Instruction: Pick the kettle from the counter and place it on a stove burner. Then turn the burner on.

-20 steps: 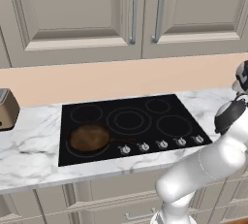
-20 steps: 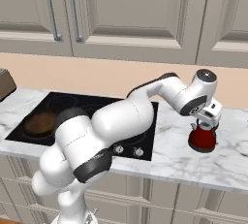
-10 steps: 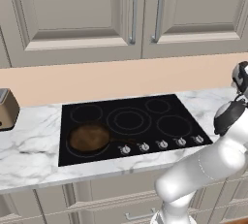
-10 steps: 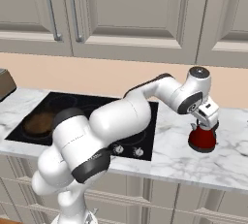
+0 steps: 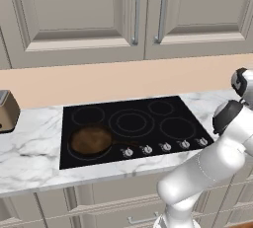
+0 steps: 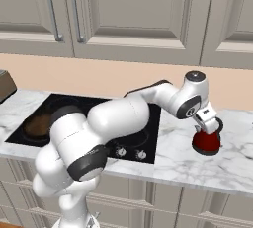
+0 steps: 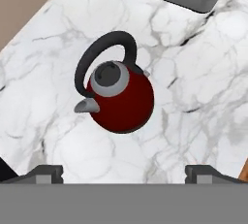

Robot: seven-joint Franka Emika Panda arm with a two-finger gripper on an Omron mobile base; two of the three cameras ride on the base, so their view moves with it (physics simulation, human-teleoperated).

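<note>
Red and round-bodied, the kettle [image 7: 120, 99] stands upright on the white, grey-veined marble counter [image 6: 173, 160], to the right of the black glass cooktop [image 5: 131, 126] and clear of its edge. The gripper [image 7: 124, 172] hangs above the counter, to the front-left of the kettle, with its jaws spread fully wide and nothing between them; the two dark fingertips [image 7: 44, 172] stand well clear of the kettle body and do not touch it. Judged from this arrangement, no part of the task is complete: the kettle is not yet grasped, it is not on the stove burner [image 5: 131, 122], and the burner is not yet switched on. What remains is the descent and grasp, the lift, the carry leftward to the large double-ring circle in the middle of the cooktop, the release, and the turning of one of the knobs [image 5: 147, 149] along the near edge of the cooktop. The kettle has a smooth glossy body, a flat grey lid, a short grey spout, and a thin black handle that arches over the lid and leans to one side. The handle looks like the likeliest part to grip. A brown frying pan [image 5: 91, 140] occupies the near-left circle, so the central burner stays free. The cooktop surface is flat and dark, marked with thin grey rings.
</note>
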